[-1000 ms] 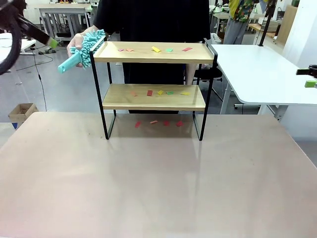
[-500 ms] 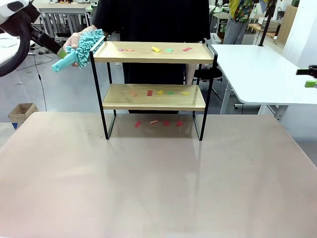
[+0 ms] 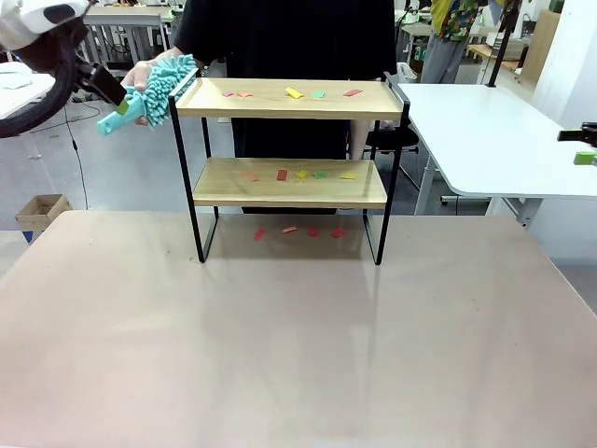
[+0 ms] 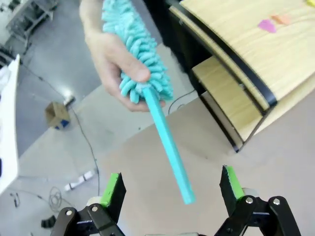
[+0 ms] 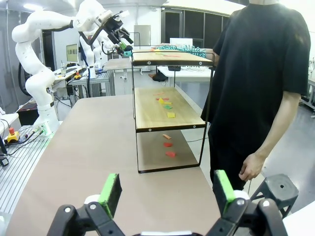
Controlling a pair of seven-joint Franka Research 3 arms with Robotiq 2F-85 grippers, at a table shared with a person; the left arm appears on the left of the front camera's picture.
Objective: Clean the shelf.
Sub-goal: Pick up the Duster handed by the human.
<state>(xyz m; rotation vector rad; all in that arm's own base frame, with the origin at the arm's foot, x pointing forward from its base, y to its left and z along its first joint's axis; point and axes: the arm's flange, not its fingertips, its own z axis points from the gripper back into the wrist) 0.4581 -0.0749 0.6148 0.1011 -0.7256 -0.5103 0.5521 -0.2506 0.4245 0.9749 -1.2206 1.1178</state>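
No text, label, brand, number or sign can be read in any of the views.

free: table (image 3: 280,355) before shelf (image 3: 289,112) | blocked: shelf's left end, duster (image 3: 171,77), hand (image 3: 140,82)

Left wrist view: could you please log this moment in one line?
duster: offered by person's hand | left gripper: jaws open by duster, no grip | shelf: littered

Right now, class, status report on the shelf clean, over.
Left fingers open at duster handle; person's hand holds its head. Right fingers open. Shelf littered with scraps.
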